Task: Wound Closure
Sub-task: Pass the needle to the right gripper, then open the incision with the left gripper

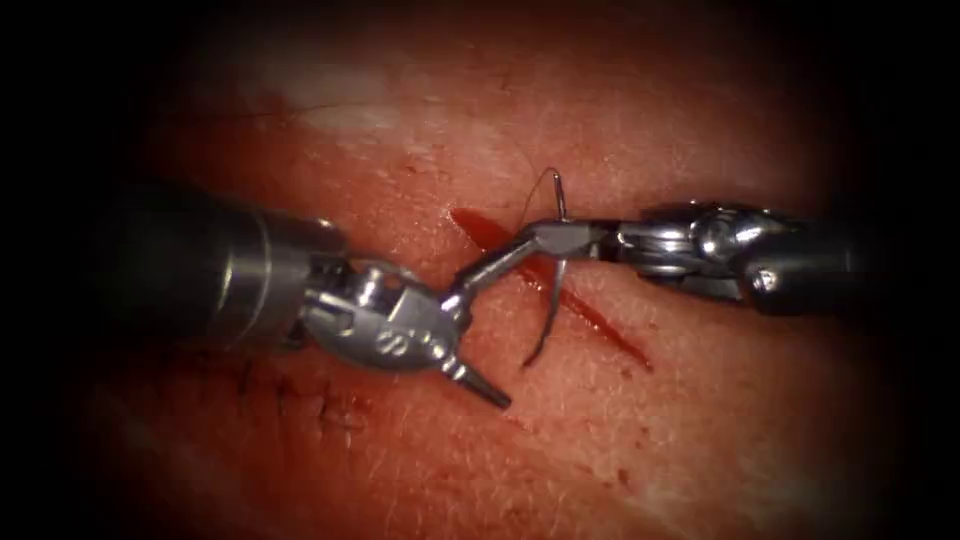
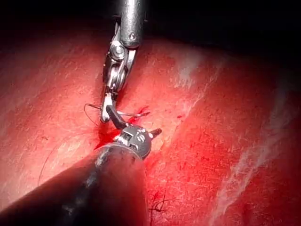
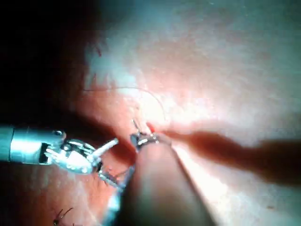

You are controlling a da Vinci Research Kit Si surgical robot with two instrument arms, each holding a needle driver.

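The cut [image 1: 600,318] runs diagonally across the tissue [image 1: 700,430]. My right tool [image 1: 540,238] is shut on the curved needle [image 1: 552,300] about a third of the way down from its thread end. The needle hangs over the cut, free of the tissue, with its tip [image 1: 530,360] pointing down toward the cut's left side. Dark thread [image 1: 535,190] arcs away from the needle's upper end. My left tool [image 1: 514,320] is open wide and holds nothing; its upper jaw reaches up to the right tool's tip. The left wrist view shows the right tool [image 2: 115,80] and the needle [image 2: 136,113].
Dark stitch ends [image 1: 290,395] sit in the tissue at the lower left, below the left tool's wrist. Red fluid lines the cut. A short dark stitch [image 2: 160,205] also lies near the left shaft in the left wrist view.
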